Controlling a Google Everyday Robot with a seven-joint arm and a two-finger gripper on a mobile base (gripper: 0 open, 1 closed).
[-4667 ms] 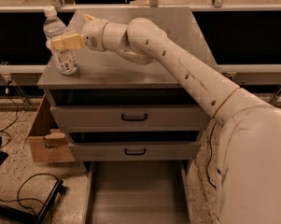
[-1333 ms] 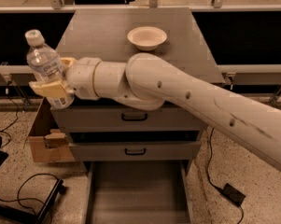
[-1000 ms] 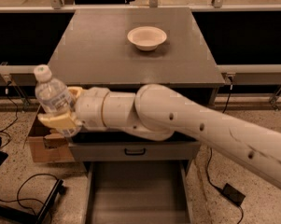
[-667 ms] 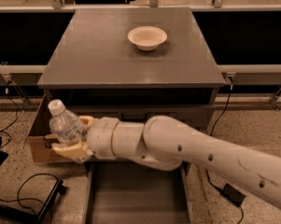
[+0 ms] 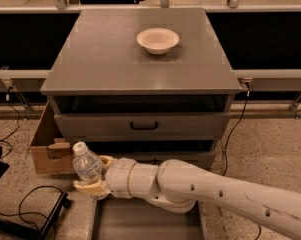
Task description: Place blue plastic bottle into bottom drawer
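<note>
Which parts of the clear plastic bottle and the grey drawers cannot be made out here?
Camera view:
Small clear plastic water bottle: base hidden by the tan two-finger gripper shut on it, low by the cabinet's left.
Open grey bottom drawer: cut off by the lower edge, rear covered by the white arm.
Handle of the middle drawer: behind the arm.

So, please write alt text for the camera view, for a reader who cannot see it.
The claw holds the blue plastic bottle, tilted, near the left edge of the open bottom drawer. A white bowl sits on the cabinet.
</note>
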